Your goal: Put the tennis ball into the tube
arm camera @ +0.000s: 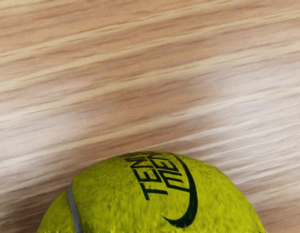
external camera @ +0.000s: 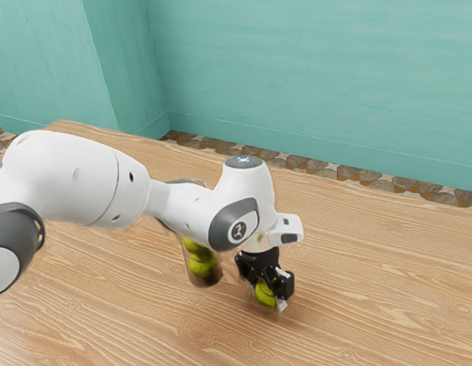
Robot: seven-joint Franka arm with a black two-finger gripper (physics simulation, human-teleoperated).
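Note:
In the exterior view my black gripper (external camera: 268, 290) points down, right of the tube, with its fingers against the yellow-green tennis ball (external camera: 264, 295) from two sides; it is shut on the ball. The clear tube (external camera: 206, 280) stands on the table with two balls visible inside, its upper part hidden behind my arm. Large at the wrist view's lower edge is the held tennis ball (arm camera: 140, 194), showing dark lettering and a grey seam. Whether the ball touches the table, I cannot tell.
The wooden table (external camera: 373, 305) spreads out around the tube and gripper. Behind its far edge run a strip of stone-patterned floor (external camera: 319, 166) and a teal wall (external camera: 319, 76). My arm reaches over the tube from the exterior view's left.

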